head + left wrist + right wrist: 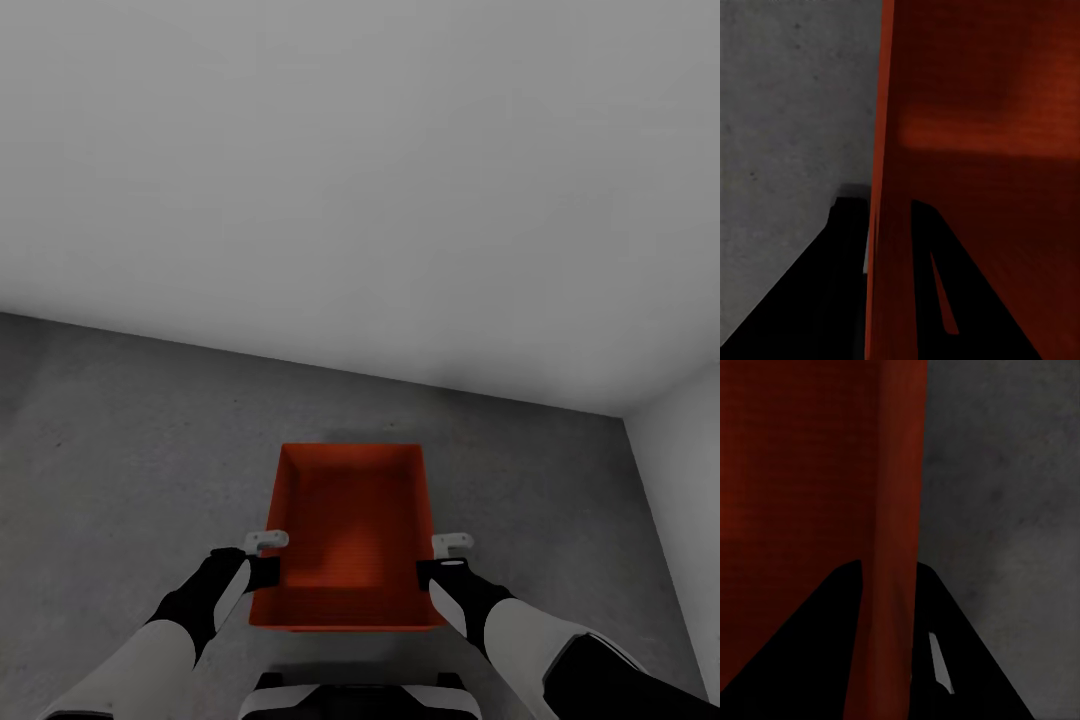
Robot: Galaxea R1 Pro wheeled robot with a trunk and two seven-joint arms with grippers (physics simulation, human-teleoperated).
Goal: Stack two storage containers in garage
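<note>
One orange-red storage container (pixel 350 520), open-topped and empty, sits low in the middle of the head view over the dark grey concrete floor (pixel 120 450). I cannot tell whether it rests on the floor or hangs just above it. My left gripper (pixel 268 556) is shut on its left side wall, and my right gripper (pixel 441 558) is shut on its right side wall. In the left wrist view the container's wall (pixel 889 112) runs between the two dark fingers of the left gripper (pixel 879 204). The right gripper (pixel 889 566) pinches the other wall (pixel 900 457) the same way.
A plain grey-white garage wall (pixel 360 180) stands a short way beyond the container. A second wall (pixel 685 480) closes the corner on the right. Bare concrete floor (pixel 787 112) spreads to the left and beside the right wall (pixel 1005 472).
</note>
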